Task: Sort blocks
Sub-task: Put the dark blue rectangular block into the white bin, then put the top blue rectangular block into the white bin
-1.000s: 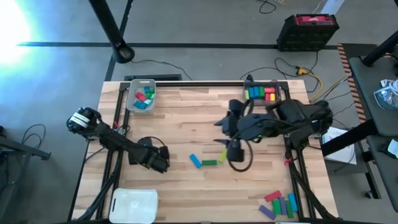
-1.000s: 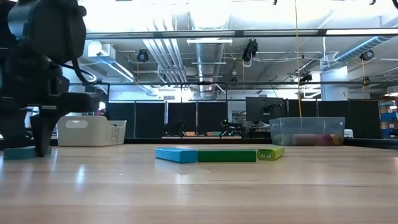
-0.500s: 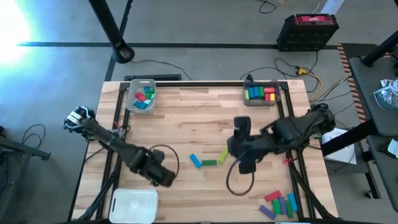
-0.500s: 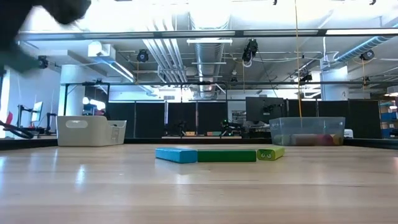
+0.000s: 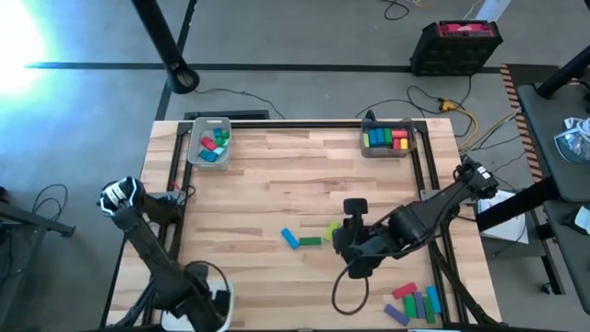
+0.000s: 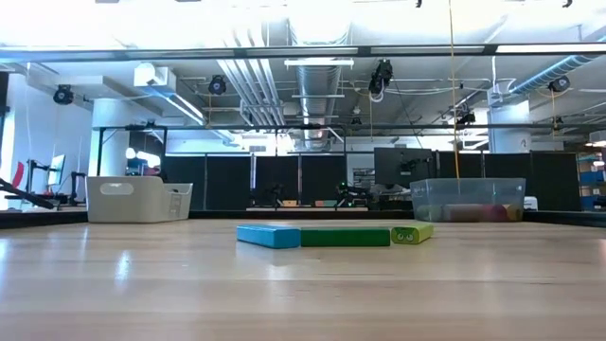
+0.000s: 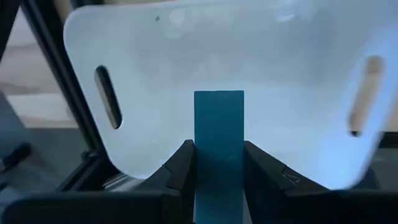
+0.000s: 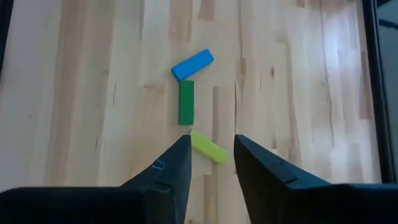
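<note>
- My left jaws are clamped on a teal bar; it stands straight out between the two fingers, gripped on both long sides.
- Those jaws hang over the white tray at the near left corner of the surface; in the high view my left arm covers most of that tray.
- My right jaws are spread apart with nothing between them, poised above three loose blocks near the middle of the surface.
- The three lie in a rough chain: a blue bar, a green bar touching it end to end, and a yellow-green block just beside the green one's far end, set at an angle.
- From table height the same row reads blue bar, green bar, yellow-green block.
- A grey tray at the far left corner holds teal, green and red blocks.
- A second tray at the far right corner holds green, yellow and red blocks.
- A cluster of blocks, red, green, blue and purple, sits at the near right corner of the surface.
</note>
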Motion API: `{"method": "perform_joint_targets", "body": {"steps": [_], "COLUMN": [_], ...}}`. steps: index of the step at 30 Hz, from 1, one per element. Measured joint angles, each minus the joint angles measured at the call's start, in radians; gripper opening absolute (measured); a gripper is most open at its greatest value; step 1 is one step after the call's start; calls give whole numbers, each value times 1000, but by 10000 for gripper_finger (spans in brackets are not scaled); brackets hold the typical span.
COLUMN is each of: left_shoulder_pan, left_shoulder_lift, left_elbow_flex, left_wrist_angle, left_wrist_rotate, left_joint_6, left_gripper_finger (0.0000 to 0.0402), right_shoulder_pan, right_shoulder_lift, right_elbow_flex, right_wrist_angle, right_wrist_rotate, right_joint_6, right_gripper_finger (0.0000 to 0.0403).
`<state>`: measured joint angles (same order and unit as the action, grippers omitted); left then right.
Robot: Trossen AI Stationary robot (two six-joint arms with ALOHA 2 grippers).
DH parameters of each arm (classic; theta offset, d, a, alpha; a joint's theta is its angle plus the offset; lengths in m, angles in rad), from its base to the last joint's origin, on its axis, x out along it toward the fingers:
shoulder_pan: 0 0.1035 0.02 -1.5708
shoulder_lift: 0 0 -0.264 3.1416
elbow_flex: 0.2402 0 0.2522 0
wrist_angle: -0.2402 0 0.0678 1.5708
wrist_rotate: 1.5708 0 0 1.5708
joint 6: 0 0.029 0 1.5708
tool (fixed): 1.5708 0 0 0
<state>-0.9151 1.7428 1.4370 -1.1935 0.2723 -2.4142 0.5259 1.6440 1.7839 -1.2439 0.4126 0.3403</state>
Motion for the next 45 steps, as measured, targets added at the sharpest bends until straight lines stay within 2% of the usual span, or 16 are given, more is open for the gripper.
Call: {"method": "perform_joint_targets", "body": {"steps": [6,9,15,18,22,26,30,35,37,39,45], "left_shoulder_pan": [11,9,15,12,12,12,10,-3,-5,-5,41], "left_shoulder_lift": [37,25,-3,-5,-5,-15,-49,-136,-170,-199,-219], "left_elbow_flex": [-129,-224,-386,-428,-439,-438,-430,-370,-344,-310,-228], "left_wrist_angle": [109,231,417,473,469,460,449,384,327,282,226], "left_wrist_rotate": [24,51,36,35,36,35,49,59,2,-101,-534], "left_joint_6": [-8,-13,-7,-3,32,71,97,122,125,129,216], "left_gripper_finger": [79,79,79,79,84,143,203,242,248,250,251], "right_shoulder_pan": [-9,-19,-31,-29,-29,-28,-29,-29,-29,-29,-29], "right_shoulder_lift": [0,0,0,-4,-6,-6,-5,-4,-4,-4,-4], "right_elbow_flex": [-3,4,51,86,116,120,107,93,92,92,92], "right_wrist_angle": [43,74,72,74,74,73,70,63,48,29,-39], "right_wrist_rotate": [0,0,0,0,0,0,-1,0,4,10,24], "right_joint_6": [58,91,231,275,295,291,280,275,276,277,237], "right_gripper_finger": [85,71,51,45,46,66,106,162,183,201,247]}}
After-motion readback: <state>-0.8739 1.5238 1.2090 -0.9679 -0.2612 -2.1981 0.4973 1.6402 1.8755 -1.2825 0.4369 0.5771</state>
